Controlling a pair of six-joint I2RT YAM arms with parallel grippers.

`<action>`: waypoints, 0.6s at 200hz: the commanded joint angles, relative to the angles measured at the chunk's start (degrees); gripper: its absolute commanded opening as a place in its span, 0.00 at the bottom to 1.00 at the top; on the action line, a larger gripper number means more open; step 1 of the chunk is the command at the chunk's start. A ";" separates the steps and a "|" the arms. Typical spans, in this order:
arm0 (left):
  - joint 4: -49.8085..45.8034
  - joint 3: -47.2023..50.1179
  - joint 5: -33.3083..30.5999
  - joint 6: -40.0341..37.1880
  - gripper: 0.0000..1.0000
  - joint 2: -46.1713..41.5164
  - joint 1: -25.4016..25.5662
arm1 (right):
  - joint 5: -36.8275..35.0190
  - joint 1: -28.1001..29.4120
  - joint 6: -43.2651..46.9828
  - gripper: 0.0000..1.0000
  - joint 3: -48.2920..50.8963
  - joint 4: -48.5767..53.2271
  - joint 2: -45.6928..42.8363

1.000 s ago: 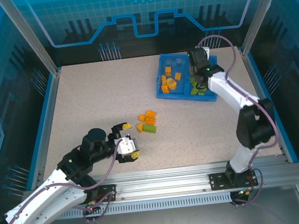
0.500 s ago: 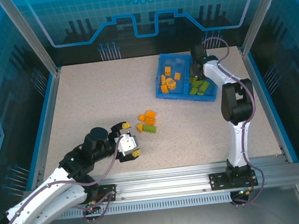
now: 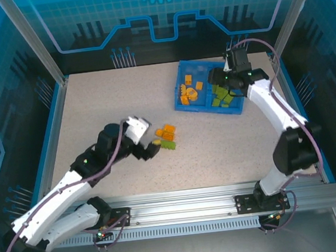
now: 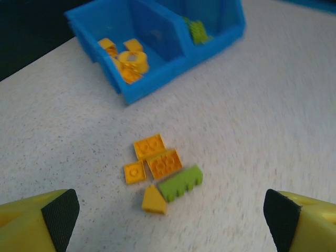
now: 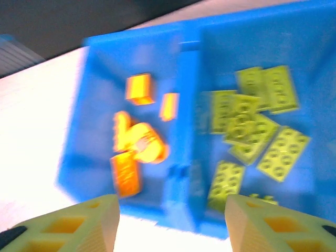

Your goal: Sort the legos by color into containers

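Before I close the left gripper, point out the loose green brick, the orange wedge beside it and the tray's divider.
loose green brick (image 4: 181, 182), left wrist view, middle of its top.
orange wedge (image 4: 153, 200), left wrist view, its centre.
tray's divider (image 5: 189, 115), right wrist view, midway along its top edge.

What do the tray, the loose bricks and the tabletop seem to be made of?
Tray: probably moulded plastic, uniform blue with a slight sheen. Loose bricks: hard plastic, solid orange or lime colour, crisp studs. Tabletop: matte speckled surface, perhaps laminate or stone composite; the look leaves it open.
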State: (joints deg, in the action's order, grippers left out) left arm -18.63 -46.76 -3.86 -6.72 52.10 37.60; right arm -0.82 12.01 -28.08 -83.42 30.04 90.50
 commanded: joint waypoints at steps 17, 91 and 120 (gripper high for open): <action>-4.46 -8.19 -10.15 35.42 0.95 14.49 -0.52 | 14.63 8.33 8.62 0.65 5.71 4.29 -6.09; -17.03 -13.56 -12.15 68.80 0.89 35.59 -0.57 | 17.08 11.02 11.73 0.74 7.18 11.18 -6.26; -15.11 -13.86 -13.47 71.53 0.86 39.06 -0.78 | 17.31 11.02 11.99 0.74 5.42 11.61 -5.01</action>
State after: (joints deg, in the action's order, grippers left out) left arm -31.92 -58.39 -15.29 57.23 89.41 37.54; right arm 15.51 22.61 -17.43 -76.16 39.57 84.14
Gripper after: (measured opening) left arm 0.876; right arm 0.740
